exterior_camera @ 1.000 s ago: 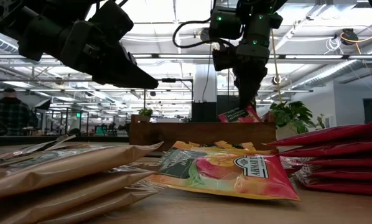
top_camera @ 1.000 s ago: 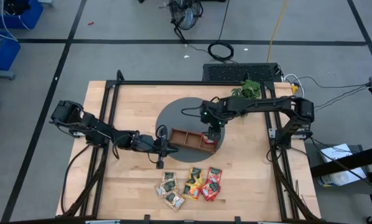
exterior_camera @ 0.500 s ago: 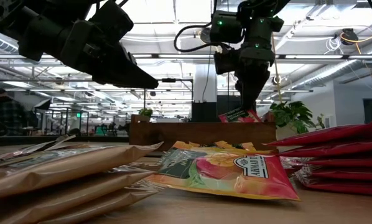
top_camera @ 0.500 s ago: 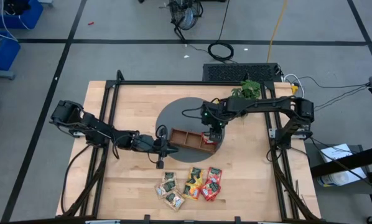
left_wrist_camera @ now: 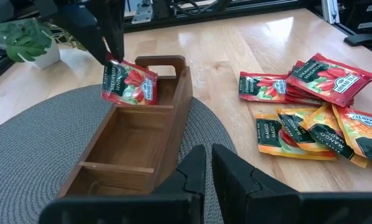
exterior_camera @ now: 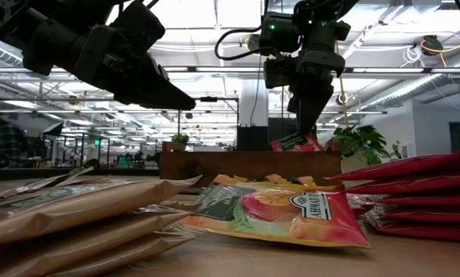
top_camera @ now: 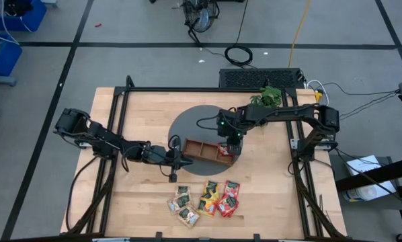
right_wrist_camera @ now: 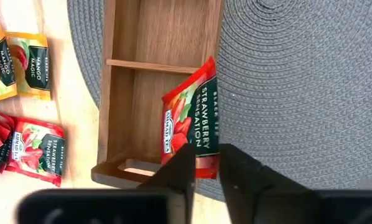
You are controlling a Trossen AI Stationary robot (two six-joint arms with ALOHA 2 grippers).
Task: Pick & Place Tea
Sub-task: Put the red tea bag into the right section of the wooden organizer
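The right gripper (right_wrist_camera: 203, 163) pinches a red strawberry sachet (right_wrist_camera: 191, 121) over the wooden tray's (left_wrist_camera: 135, 134) end compartment for sorting (left gripper (left_wrist_camera: 208, 163) pressed together, idling beside the tray)

red sachet (left_wrist_camera: 129, 83) leaning in tray (left_wrist_camera: 136, 140)

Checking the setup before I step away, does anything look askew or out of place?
One thing: a red strawberry sachet stands tilted on the long side wall of the wooden tray, half in, half out, instead of lying flat inside. The right claw is at its edge.
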